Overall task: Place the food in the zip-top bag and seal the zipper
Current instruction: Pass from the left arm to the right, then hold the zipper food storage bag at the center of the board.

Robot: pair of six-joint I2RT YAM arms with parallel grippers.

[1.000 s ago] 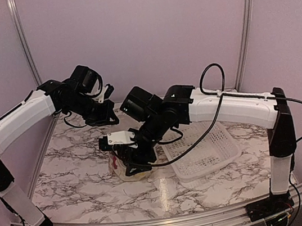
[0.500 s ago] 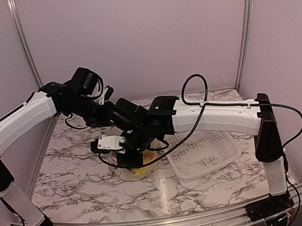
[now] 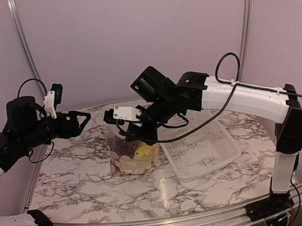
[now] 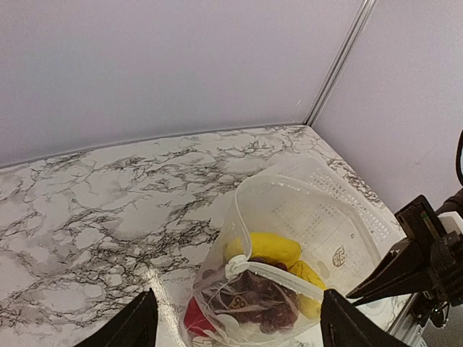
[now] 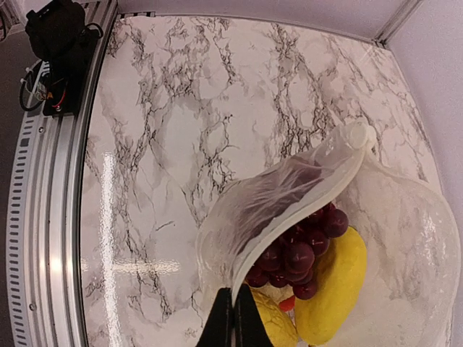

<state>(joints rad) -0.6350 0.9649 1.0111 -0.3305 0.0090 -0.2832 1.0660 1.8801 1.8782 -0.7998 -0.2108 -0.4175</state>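
With the food (image 5: pixel 340 278) (grapes, yellow pieces) already inside, the right gripper (image 5: pixel 233 307) pinches the mouth of the zip-top bag (image 3: pixel 130 156) on the desk (image 3: pixel 80 174) just left of the basket (image 3: pixel 202 151), the left gripper (image 3: pixel 83 120) spread open nearby; pressing the gaping zipper (image 4: pixel 278 276) shut seemingly comes next.

Wht arm links (image 3: pixel 239 95), blk joints (image 3: pixel 191 82), cables (image 3: pixel 228 60)

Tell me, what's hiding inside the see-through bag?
Inside the bag you can see dark purple grapes, a big yellow piece, another yellow piece and a bit of a red piece. Anything underneath them is covered by the pile.
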